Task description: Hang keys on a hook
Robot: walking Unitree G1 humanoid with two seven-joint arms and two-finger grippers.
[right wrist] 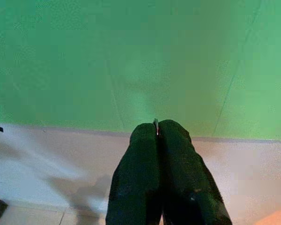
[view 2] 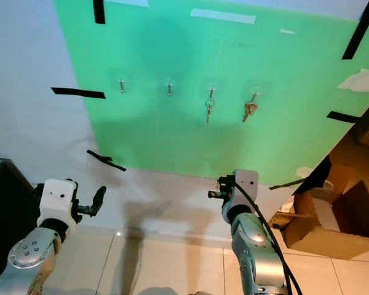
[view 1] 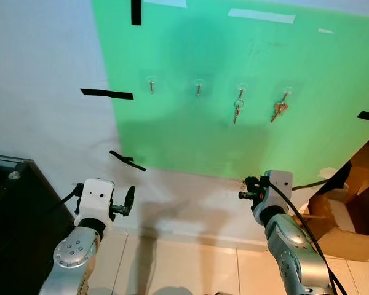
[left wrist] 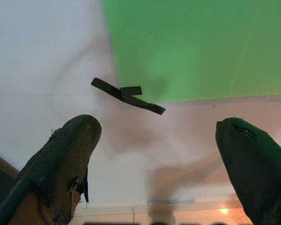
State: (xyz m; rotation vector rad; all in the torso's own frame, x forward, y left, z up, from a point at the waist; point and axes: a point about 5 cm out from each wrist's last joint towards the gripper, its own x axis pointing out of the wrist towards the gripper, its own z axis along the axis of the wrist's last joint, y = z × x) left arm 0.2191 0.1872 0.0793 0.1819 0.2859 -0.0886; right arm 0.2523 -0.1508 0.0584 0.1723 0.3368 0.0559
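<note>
A green board [view 1: 234, 74] on the wall carries a row of small hooks. The two left hooks [view 1: 150, 83] [view 1: 198, 86] are bare. A key bunch [view 1: 238, 110] hangs from the third hook and another key bunch [view 1: 278, 110] from the fourth. My right gripper [view 1: 246, 184] is held up below the board's lower edge, shut, with a thin sliver of metal [right wrist: 155, 123] pinched between its fingertips; the rest of that item is hidden. My left gripper [view 1: 129, 200] is raised lower left of the board, open and holding nothing.
A dark cabinet [view 1: 12, 215] stands close on the left. An open cardboard box [view 1: 350, 215] sits on the right by the wall. Black tape strips [view 1: 107, 94] mark the white wall. Tiled floor [view 1: 184, 264] lies below.
</note>
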